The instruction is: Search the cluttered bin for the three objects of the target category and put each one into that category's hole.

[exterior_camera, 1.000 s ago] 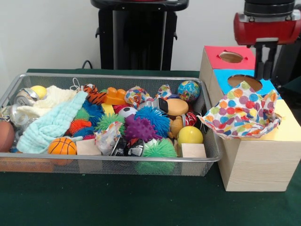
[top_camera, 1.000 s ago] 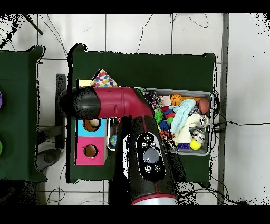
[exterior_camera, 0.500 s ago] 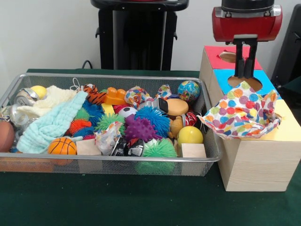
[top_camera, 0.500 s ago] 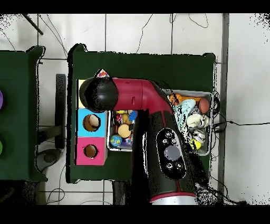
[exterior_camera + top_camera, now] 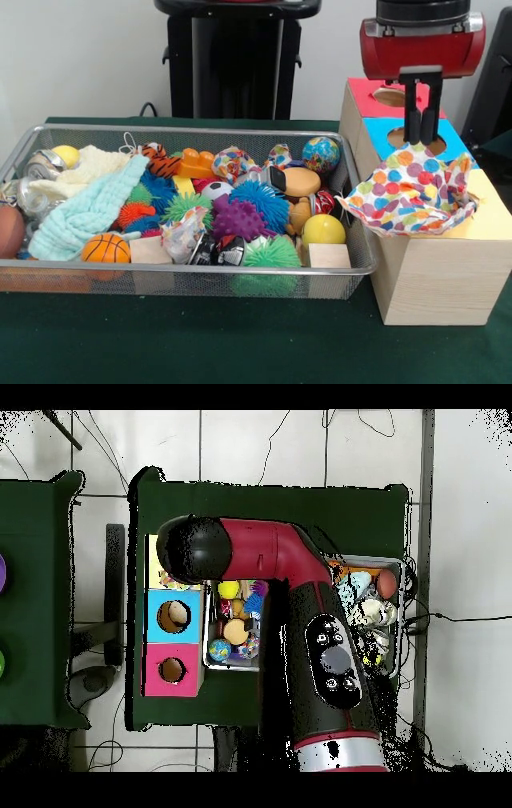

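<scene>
From overhead I find the red arm [image 5: 300, 614] hiding the yellow-topped box [image 5: 448, 256], its hole and much of the wire mesh bin [image 5: 184, 276] at the desk's middle. In the front view a dotted cloth [image 5: 412, 192] lies crumpled over that box, near the desk's right edge. The gripper [image 5: 422, 132] hangs just above the cloth; I cannot tell its opening. No writing is legible.
</scene>
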You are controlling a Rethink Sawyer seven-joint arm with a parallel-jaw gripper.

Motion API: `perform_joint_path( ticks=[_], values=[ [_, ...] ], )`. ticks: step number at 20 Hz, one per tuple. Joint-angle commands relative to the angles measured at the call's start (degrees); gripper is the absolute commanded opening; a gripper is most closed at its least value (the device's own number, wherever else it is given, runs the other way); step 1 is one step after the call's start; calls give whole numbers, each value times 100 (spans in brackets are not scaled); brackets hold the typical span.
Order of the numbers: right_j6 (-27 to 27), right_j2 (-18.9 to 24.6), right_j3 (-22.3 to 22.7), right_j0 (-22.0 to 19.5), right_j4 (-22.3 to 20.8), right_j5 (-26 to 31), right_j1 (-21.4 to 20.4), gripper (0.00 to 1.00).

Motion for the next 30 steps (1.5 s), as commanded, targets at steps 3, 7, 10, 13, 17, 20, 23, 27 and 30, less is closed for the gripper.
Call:
perform_joint_path(
  ticks=[3, 7, 10, 13, 17, 20, 23, 27, 30],
  values=[
    [-889, 563, -53, -225, -388, 330, 448, 0],
    [-930, 614, -129, -258, -459, 344, 492, 0],
    [-958, 659, -168, -304, -514, 343, 519, 0],
    [-960, 719, -166, -353, -559, 333, 531, 0],
    [-949, 798, -164, -409, -622, 335, 539, 0],
    [-939, 831, -151, -434, -641, 322, 548, 0],
    [-967, 858, -291, -448, -665, 406, 618, 0],
    [-962, 901, -175, -484, -671, 341, 578, 0],
    [-972, 906, -133, -501, -728, 285, 572, 0]
  ],
)
